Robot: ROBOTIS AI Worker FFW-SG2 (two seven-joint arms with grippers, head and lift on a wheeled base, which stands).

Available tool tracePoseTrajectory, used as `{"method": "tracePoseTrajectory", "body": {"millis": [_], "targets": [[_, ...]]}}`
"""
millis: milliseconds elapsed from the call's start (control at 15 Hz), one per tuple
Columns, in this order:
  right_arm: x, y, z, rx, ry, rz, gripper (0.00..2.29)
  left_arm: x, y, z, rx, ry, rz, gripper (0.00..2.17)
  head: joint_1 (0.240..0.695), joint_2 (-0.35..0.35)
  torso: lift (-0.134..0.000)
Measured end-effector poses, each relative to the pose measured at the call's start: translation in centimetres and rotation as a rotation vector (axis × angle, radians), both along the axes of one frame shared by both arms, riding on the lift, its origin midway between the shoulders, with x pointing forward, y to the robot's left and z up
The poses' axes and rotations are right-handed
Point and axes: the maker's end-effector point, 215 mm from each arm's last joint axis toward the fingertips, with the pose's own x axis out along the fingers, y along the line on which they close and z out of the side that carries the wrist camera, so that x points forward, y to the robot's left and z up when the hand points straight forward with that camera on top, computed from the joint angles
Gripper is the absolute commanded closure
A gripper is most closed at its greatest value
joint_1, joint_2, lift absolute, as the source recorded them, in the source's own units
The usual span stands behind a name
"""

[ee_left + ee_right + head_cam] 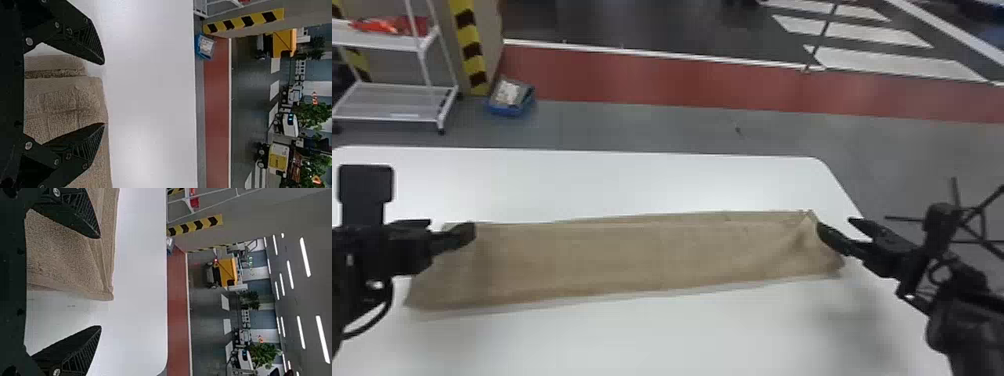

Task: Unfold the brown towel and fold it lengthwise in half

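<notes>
Brown towel (632,255) lies crosswise on white table (682,190), one gripper at each end. Left gripper (104,93) part open and right gripper (99,282) spread wide, both holding nothing; placement presumably serves to release or square the far corners. Towel: long folded strip, coarse weave, diagonal crease at right end, layers slightly offset along far edge.

Was matte black throughout, with tapering fingers (463,236), ridged inner faces (91,41) and silvery screws (29,41); bore a rounded rectangular plate (366,182) and looping black cable (380,316) on the left arm (338,295).
</notes>
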Motion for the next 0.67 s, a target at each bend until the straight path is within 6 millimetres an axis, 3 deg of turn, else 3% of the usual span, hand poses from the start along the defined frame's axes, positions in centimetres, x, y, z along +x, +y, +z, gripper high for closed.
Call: {"method": "tracePoseTrajectory", "body": {"millis": [667], "targets": [[-1.09,-0.04,-0.66,0.006,0.006,-0.001,0.07,-0.16,0.39,-0.48,0.031,0.010,-0.006,0.46,0.695,-0.221,-0.118]]}}
